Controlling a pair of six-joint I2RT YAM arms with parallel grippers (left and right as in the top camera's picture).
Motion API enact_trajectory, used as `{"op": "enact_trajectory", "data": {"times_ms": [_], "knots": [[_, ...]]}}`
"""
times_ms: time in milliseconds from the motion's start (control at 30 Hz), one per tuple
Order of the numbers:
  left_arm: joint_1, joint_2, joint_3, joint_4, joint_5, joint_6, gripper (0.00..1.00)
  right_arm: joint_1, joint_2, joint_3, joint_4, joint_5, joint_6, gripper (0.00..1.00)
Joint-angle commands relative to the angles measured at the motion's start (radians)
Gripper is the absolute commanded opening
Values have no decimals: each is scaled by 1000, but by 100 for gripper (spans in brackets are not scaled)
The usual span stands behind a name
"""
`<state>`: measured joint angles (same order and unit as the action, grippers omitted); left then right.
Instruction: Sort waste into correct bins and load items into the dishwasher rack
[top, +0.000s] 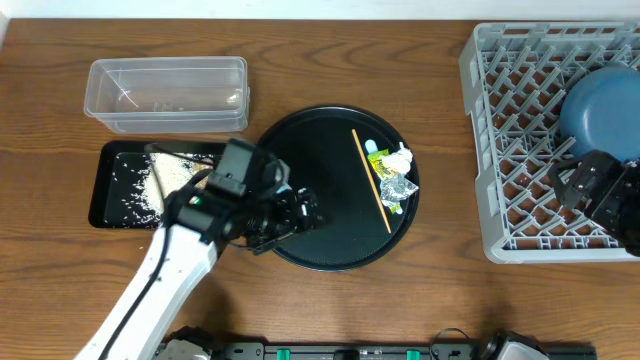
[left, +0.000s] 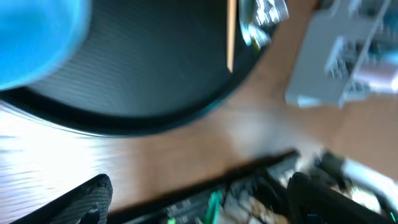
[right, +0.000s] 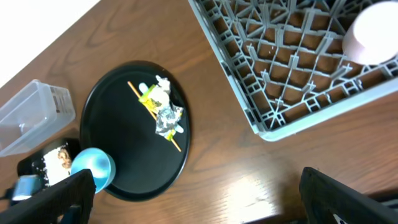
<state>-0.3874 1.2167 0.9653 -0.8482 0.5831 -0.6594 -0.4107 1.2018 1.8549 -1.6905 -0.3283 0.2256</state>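
The light blue bowl (right: 93, 167) sits at the left edge of the round black tray (top: 330, 235); it also shows blurred in the left wrist view (left: 37, 37). My left gripper (top: 298, 212) (left: 211, 199) hovers over that tray, open and empty. The stick (top: 372, 180), the foil wrappers (top: 392, 187) and the tissue wad (top: 401, 156) lie on the tray's right side. Loose rice (top: 140, 190) lies in the shallow black tray (top: 115, 155). The clear tub (top: 165, 92) stands behind it. My right gripper (top: 600, 190) (right: 199, 199) is open over the grey rack (top: 520, 150), which holds the dark blue plate (top: 600, 110) and the pink cup (right: 373, 40). The white bowl is out of view.
The rack fills the right side up to the table's right edge. The robot base runs along the table's front edge (left: 261, 186). Bare wood lies between the round tray and the rack (top: 445, 200).
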Motion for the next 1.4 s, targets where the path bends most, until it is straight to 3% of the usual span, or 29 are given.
{"op": "enact_trajectory", "data": {"times_ms": [0, 133, 267, 500, 1100, 1267, 1367], "knots": [[7, -77, 8, -37, -169, -50, 91, 18, 2, -7, -7, 10, -14, 99], [7, -164, 30, -118, -269, -50, 91, 18, 2, -7, -7, 11, -14, 99], [8, -246, 42, -213, -468, -109, 91, 18, 2, -7, -7, 11, -14, 99], [8, -223, 40, -275, -633, -163, 91, 18, 2, -7, -7, 11, -14, 99], [36, 145, 40, -130, -640, -166, 91, 18, 3, -7, -6, 11, -14, 99], [35, 192, 40, -111, -636, -201, 80, 18, 3, -7, -6, 11, -14, 99], [35, 222, 39, -111, -627, -219, 80, 18, 4, -7, -7, 11, -14, 99]]}}
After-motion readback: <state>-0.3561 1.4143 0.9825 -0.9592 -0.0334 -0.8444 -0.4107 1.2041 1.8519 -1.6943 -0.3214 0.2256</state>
